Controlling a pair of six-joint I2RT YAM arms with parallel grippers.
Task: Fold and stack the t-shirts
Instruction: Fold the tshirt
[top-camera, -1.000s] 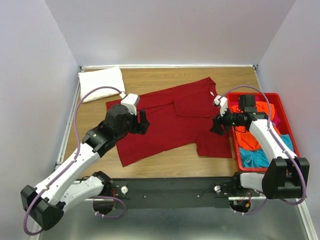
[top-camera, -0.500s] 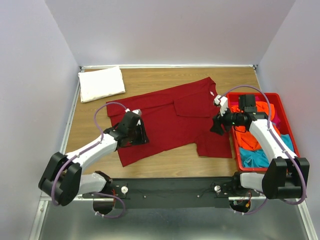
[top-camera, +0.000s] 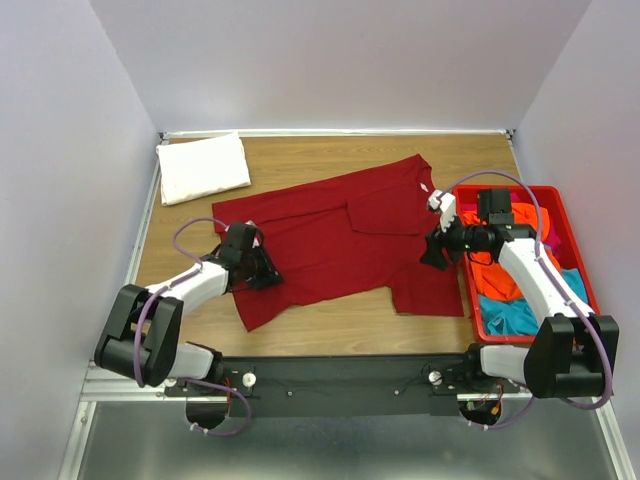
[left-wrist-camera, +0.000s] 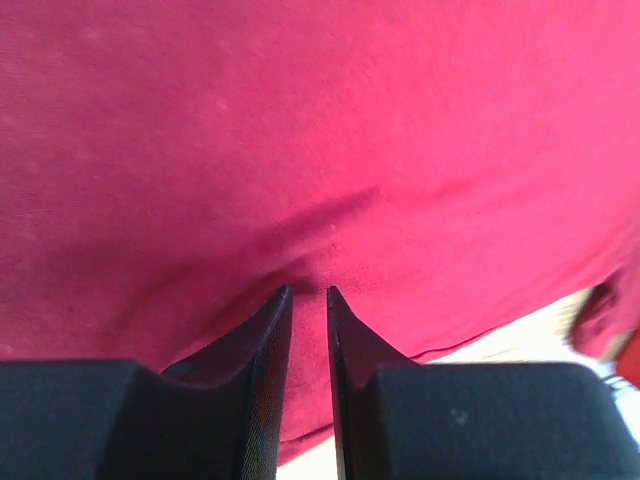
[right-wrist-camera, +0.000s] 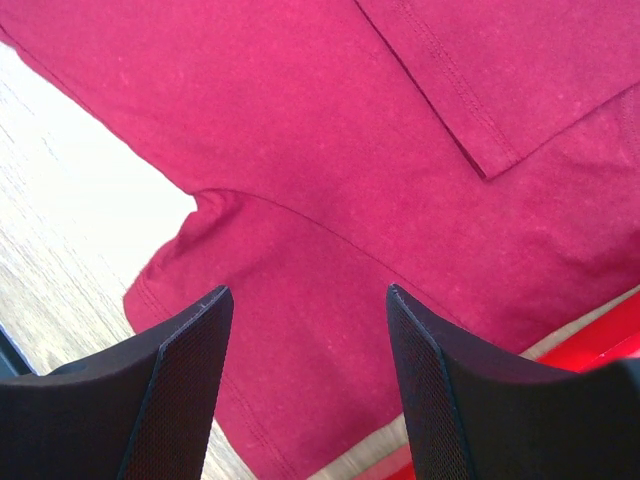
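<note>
We are bringing the left gripper (top-camera: 265, 275) down onto the dark red t-shirt (top-camera: 350, 240), and that is the 1 real change over the last second. A second ago it was hanging wide open above the shirt's left part. Now the arm is lying low along the table (top-camera: 330, 160), with the tips pressing into the cloth near the shirt's near-left edge.

In the left wrist view the 2 fingers (left-wrist-camera: 268, 340) are standing almost together, with only a thin slit between them. A short crease is running away from their tips, so we are judging this as a pinch closing on a small ridge of the fabric. The shirt itself is shifting only a little at its near-left edge. It is lying spread out on the middle of the table, with 1 sleeve already folded in over the chest.

The right gripper (top-camera: 435, 255) is not moving. It is hovering over the shirt's right sleeve, just beside the red bin (top-camera: 540, 190), with its jaws wide apart and nothing between them.

For the task, this is opening the next fold, with the left side taken up and the right side not yet grasped. Only 1 white t-shirt (top-camera: 203, 167) is lying folded, at the far-left corner, so the stack is barely begun. The orange t-shirt (top-camera: 497, 278) and teal t-shirt (top-camera: 510, 315) are waiting in the bin. If the pinch is catching too little cloth, the edge could be slipping out on the lift.
</note>
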